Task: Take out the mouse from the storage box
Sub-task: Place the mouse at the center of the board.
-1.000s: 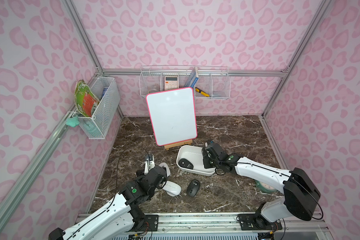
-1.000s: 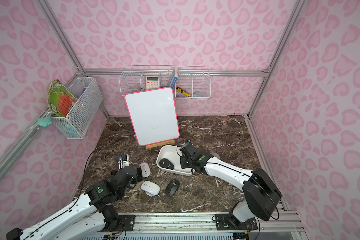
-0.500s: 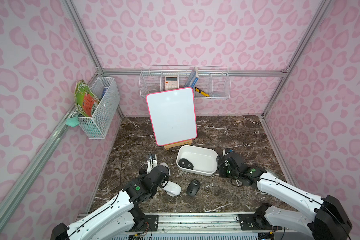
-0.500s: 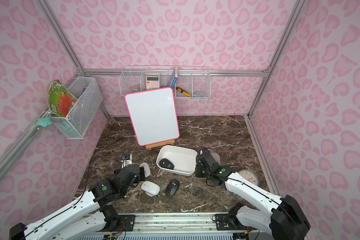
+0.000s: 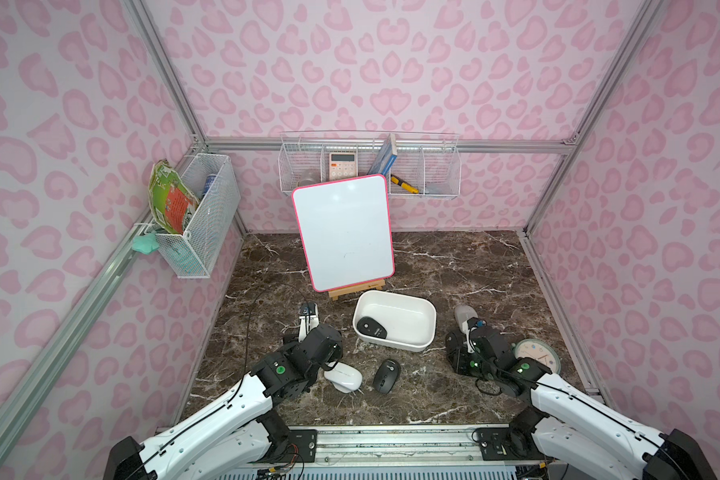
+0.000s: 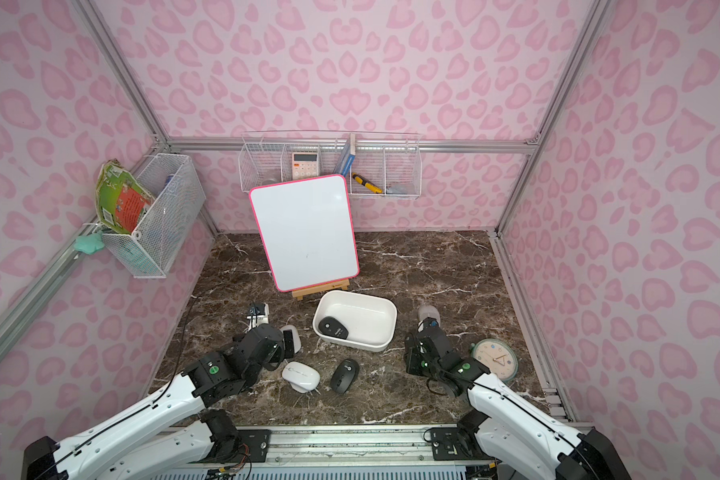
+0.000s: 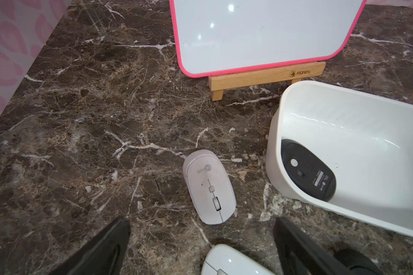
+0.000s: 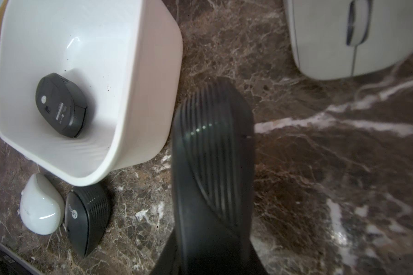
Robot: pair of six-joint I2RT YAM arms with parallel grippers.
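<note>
Storage box (image 5: 391,342) open on top; black mouse (image 5: 373,327) at its left end, rest of floor free. Whiteboard (image 5: 344,232) just far of it blocks that side. Near side: white mouse (image 5: 344,376), second black mouse (image 5: 386,375). Left: grey mouse (image 7: 209,187). Right: pale mouse (image 5: 462,313), clock (image 5: 536,356). Worktop (image 5: 466,266) far right free.

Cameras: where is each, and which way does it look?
Top views: overhead, looking down at the table; left arm, right arm show.
Left wrist: on left arm, facing a pale mouse; open left gripper shows.
Right wrist: on right arm, facing the table; shut right gripper shows.
Shared: wrist views both see the black mouse in the storage box.
</note>
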